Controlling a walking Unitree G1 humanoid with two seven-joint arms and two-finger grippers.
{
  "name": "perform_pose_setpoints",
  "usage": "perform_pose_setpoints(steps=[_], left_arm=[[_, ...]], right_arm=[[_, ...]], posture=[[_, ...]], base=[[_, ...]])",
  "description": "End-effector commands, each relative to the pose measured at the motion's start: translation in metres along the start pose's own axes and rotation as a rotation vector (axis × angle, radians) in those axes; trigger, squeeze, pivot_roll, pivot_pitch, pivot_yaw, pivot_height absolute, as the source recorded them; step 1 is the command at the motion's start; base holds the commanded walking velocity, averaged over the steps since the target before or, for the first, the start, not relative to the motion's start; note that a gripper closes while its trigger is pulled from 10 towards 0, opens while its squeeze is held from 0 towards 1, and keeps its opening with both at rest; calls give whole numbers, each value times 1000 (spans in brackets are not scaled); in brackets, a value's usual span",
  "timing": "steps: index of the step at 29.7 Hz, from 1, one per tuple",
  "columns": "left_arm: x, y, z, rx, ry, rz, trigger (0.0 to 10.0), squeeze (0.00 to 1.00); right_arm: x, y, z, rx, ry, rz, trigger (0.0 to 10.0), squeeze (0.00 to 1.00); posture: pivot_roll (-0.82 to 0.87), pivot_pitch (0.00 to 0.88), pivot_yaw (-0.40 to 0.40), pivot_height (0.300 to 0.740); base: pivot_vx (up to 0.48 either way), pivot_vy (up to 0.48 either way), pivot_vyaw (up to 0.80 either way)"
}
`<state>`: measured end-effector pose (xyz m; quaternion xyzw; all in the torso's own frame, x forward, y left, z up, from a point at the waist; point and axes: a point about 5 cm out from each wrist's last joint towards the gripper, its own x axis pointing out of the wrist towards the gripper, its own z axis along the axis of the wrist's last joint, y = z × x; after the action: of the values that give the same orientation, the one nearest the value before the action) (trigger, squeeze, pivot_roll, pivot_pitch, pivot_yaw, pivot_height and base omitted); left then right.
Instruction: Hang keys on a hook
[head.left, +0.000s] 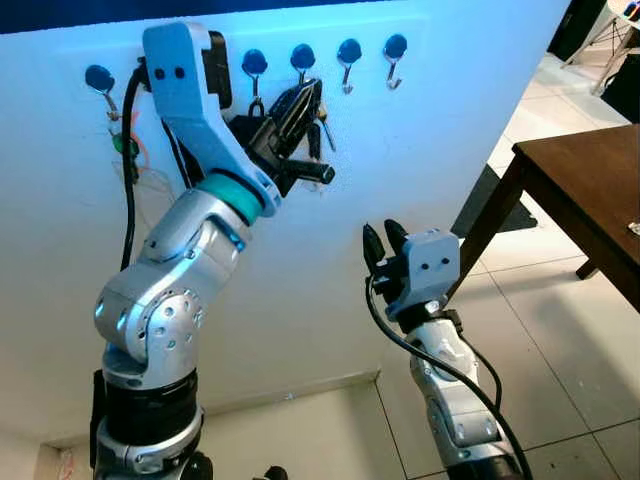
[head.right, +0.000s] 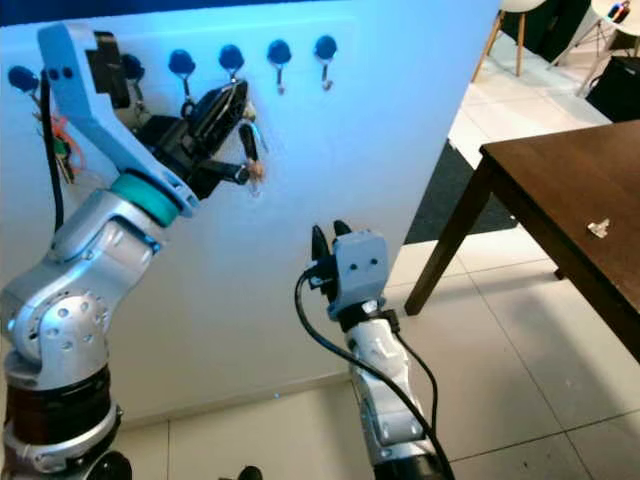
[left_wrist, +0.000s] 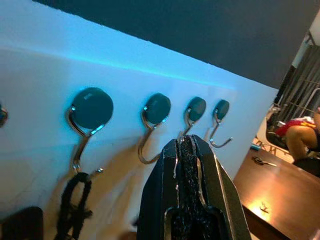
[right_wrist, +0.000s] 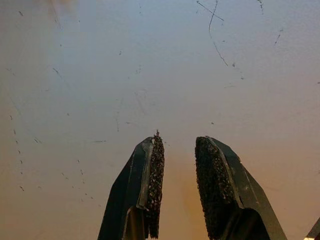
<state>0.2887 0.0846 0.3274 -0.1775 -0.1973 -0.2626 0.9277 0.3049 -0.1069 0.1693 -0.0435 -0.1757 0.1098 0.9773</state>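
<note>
Now your left gripper (head.left: 305, 100) is raised against the white wall panel (head.left: 440, 130), its black fingers (left_wrist: 187, 185) pressed together on the bunch of metal keys (head.left: 318, 125), which hangs from the fingers just below the row of round-capped silver hooks (left_wrist: 155, 122). You see the fingertips just under the third hook, while a black cord (left_wrist: 75, 205) dangles from the neighbouring hook (left_wrist: 86, 125). Your right gripper (head.left: 385, 245) sits lower, facing bare wall, its fingers (right_wrist: 150, 185) slightly apart and holding nothing. To your right stands a dark wooden surface (head.left: 590, 190) on the pale tiled floor (head.left: 560, 340).
</note>
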Motion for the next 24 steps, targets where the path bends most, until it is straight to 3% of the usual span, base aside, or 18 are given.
perform_pose_setpoints(steps=[1,24], left_arm=[[2,2,1,8,-10,22,10000,0],[-1,5,-6,44,29,36,10000,0]], right_arm=[[0,2,-1,5,7,4,10000,0],[0,1,0,5,5,3,10000,0]], posture=[[-16,86,114,740],[-12,90,114,740]], base=[[0,0,0],[0,0,0]])
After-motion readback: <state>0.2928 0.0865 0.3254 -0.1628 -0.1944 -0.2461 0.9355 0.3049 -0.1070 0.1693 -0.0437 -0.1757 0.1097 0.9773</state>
